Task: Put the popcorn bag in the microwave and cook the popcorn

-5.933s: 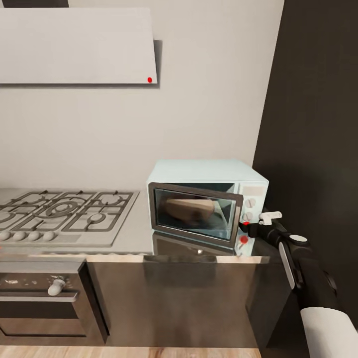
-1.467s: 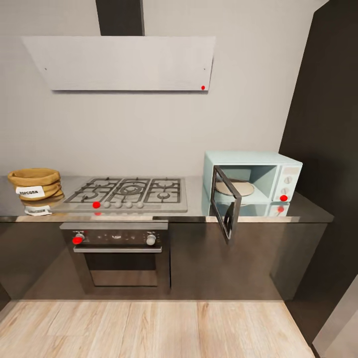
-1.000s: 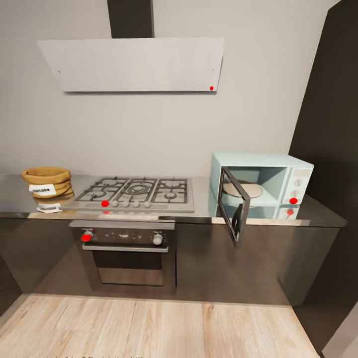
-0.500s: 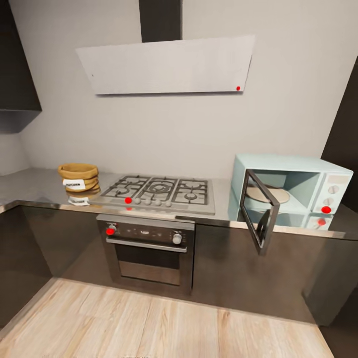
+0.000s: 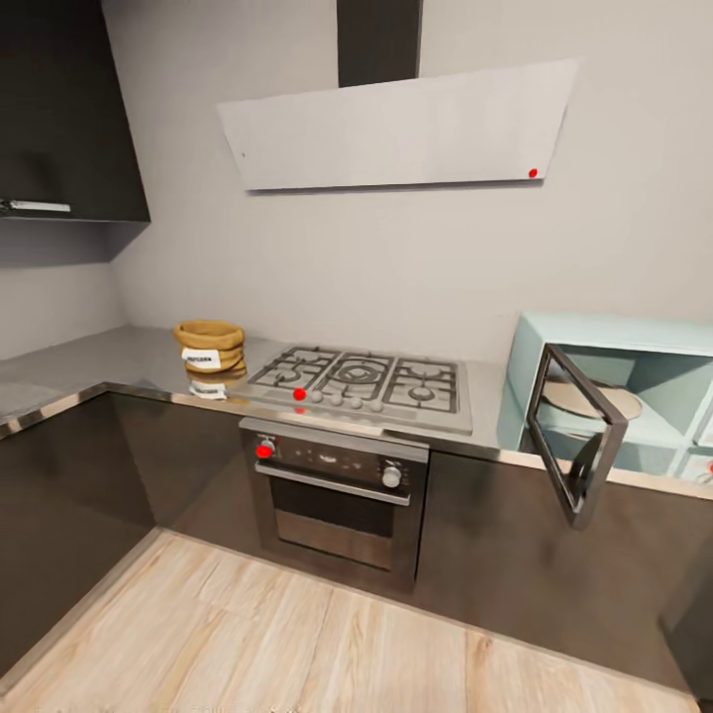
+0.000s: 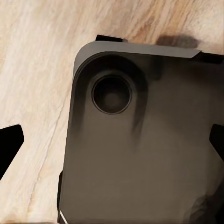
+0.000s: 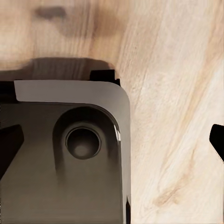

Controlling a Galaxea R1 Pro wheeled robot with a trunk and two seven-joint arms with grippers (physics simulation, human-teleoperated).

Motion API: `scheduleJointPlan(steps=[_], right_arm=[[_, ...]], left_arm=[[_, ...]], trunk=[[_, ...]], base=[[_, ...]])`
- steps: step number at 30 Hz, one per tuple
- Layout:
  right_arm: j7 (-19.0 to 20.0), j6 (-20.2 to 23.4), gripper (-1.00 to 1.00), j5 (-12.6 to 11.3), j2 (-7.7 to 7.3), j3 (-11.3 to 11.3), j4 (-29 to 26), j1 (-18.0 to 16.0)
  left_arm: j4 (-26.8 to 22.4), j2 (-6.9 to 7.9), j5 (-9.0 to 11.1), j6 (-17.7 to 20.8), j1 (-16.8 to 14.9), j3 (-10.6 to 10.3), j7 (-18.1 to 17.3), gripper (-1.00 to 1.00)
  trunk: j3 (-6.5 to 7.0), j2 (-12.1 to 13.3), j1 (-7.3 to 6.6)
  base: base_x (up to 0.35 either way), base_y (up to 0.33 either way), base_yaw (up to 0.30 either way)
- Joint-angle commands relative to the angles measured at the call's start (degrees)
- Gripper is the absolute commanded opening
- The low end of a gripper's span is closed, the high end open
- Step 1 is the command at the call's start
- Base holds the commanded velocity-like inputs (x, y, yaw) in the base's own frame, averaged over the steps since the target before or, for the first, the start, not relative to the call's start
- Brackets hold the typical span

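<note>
Popcorn bag [image 5: 209,349]: sits on the countertop [image 5: 89,364] at abt 10 o'clock in the head view, just beside the hob's left edge, upright, white label facing out. Its reflection shows in the glossy top below it.
Countertop: L-shaped, steel-grey, runs from the left wall corner across to the microwave; dark cabinet fronts underneath.
Microwave [image 5: 634,396]: at 3 o'clock, pale mint-blue, partly cut by the frame edge. Door [image 5: 572,436] swung wide open, hanging out over the counter edge. A round pale plate [image 5: 592,398] lies inside the cavity; nothing else seen in it.
Hob [image 5: 361,381]: silver w/ dark grates, centre of the counter, between bag and microwave; row of knobs along its front, one red dot there.
Oven [image 5: 337,490]: built-in, dark, under the hob, bar handle, a red dot at its left knob.
Hood [image 5: 396,129]: pale flat panel at 12 o'clock on the grey wall, red dot near its right corner.
Upper cabinet [image 5: 64,109]: dark, at 10–11 o'clock.
Floor [image 5: 297,644]: pale wood planks, 6 o'clock.
Left claw [image 6: 112,140]: only dark fingertip edges show at the sides of the left wrist view, spread wide apart, gripping nothing; it points down at the robot's dark base [image 6: 149,154] and the planks.
Right claw [image 7: 112,140]: same — tips wide apart at the frame sides, nothing betw them, base corner and floor below.
Arms: neither shows in the head view.
</note>
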Motion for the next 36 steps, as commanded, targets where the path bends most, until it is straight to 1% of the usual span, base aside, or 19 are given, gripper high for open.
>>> scheduleJointPlan(steps=[1,36], right_arm=[[0.1,-0.3,1.0,0.5,-0.02,-0.5,0.2,-0.1],[0.1,-0.3,1.0,0.5,-0.08,-0.5,0.2,-0.1]], left_arm=[[0.0,-0.01,0.3,-0.1,0.0,0.1,0.0,1.0],[-0.2,-0.18,0.3,-0.3,0.0,0.1,0.0,1.0]], trunk=[[-0.05,0.0,0.0],[-0.05,0.0,0.0]], base=[[0.0,0.0,0.269],[0.0,0.0,0.269]])
